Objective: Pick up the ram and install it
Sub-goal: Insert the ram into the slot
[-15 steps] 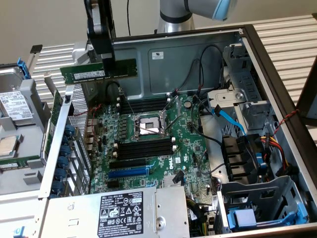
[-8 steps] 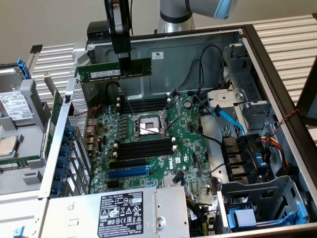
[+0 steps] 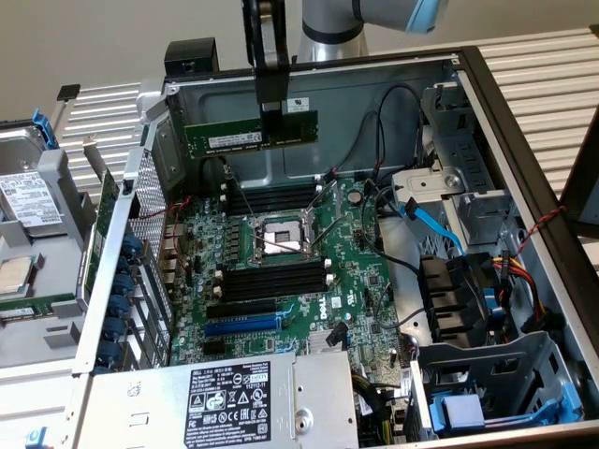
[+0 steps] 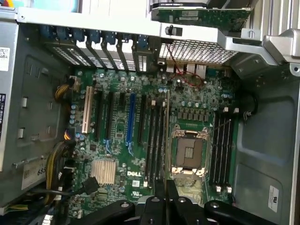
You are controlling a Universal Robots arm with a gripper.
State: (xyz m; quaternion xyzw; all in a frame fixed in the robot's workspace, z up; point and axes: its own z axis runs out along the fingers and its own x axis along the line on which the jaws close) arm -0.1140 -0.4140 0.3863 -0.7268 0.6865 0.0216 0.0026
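The ram is a long green stick with a white label, hanging level above the far side of the open computer case. My gripper is shut on its upper edge, right of the stick's middle. In the wrist view the ram appears edge-on as a thin strip running out from my gripper, over the motherboard between the black memory slots and the CPU socket. Below it in the exterior view lie the CPU socket and black memory slots, with more slots behind the socket.
A blue expansion slot sits near the power supply. Black and blue cables and a drive cage crowd the exterior view's right. The case walls ring the board. A hard drive lies outside the case on that view's left.
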